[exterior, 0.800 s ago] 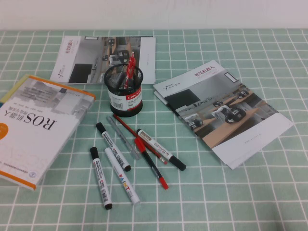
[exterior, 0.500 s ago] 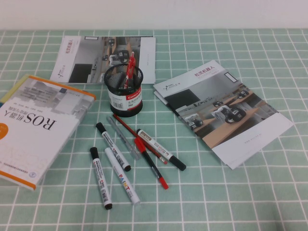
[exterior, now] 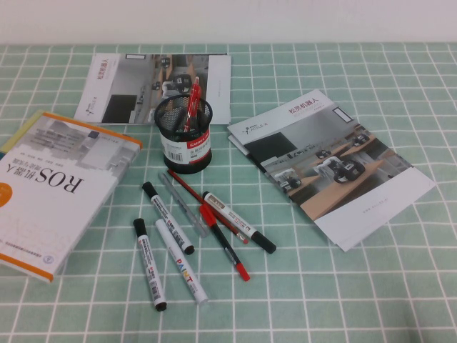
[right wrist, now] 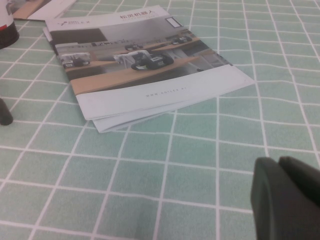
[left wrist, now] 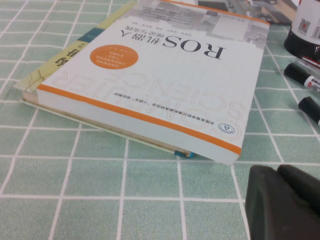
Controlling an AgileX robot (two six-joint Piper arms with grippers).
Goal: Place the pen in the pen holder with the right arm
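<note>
The pen (exterior: 238, 221), a white marker with black ends and reddish print, lies on the green checked cloth among other pens, in front and to the right of the pen holder (exterior: 184, 136). The black mesh holder stands upright with a red pen (exterior: 192, 103) in it. Neither arm shows in the high view. My right gripper (right wrist: 280, 162) is shut and empty, low over the cloth near the brochure (right wrist: 145, 75); the holder's edge (right wrist: 6, 25) shows far off. My left gripper (left wrist: 279, 170) is shut and empty, beside the ROS book (left wrist: 160, 75).
Two white markers with dark print (exterior: 168, 216) (exterior: 149, 264), a white PAINT marker (exterior: 181, 260), red pens (exterior: 225, 243) and a clear pen (exterior: 183, 204) lie around the pen. The ROS book (exterior: 50, 186) lies left, one brochure (exterior: 328, 164) right, another (exterior: 157, 86) behind the holder.
</note>
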